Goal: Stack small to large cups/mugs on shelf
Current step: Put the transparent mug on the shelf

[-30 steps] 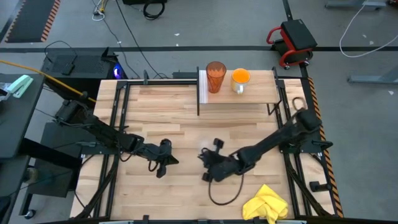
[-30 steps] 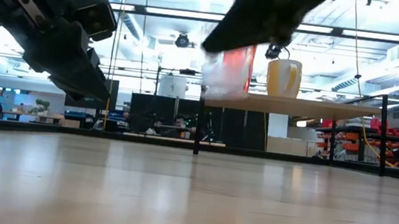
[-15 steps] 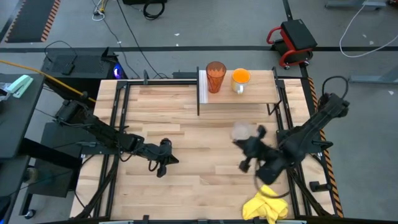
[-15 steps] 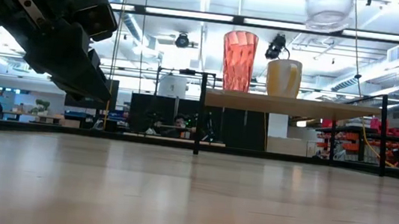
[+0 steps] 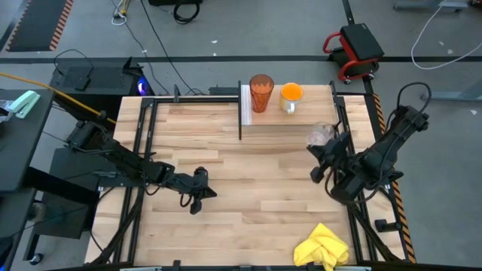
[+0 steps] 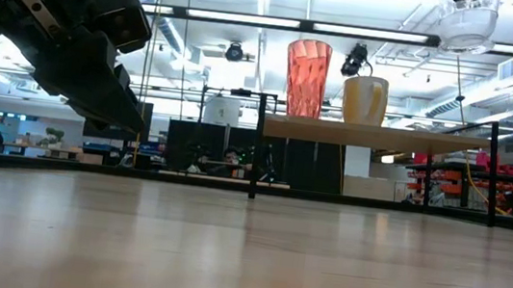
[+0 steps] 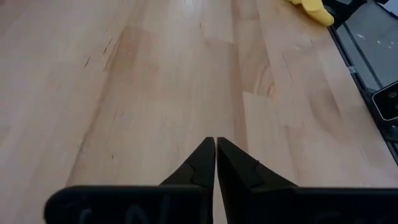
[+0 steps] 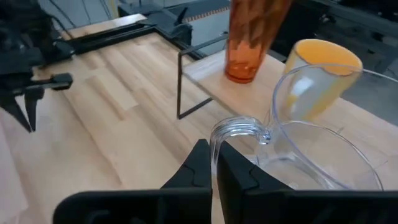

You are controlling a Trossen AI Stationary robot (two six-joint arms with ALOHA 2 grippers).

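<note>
Carry step: right gripper (image 8: 213, 167) pinched on handle of clear glass (image 5: 321, 135), held high near shelf (image 5: 301, 119) right end. Tumbler (image 5: 260, 92) and orange cup (image 5: 291, 95) on shelf. Next — prob. lower glass beside orange cup w/o bumping it. Left gripper (image 7: 215, 163) closed, empty, parked over table.

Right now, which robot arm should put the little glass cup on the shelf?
The right one, probably. Its pincer is shut on the handle of the clear glass mug, up in the air near the shelf. The left pincer is shut, holds nothing and sits far from the shelf.
</note>
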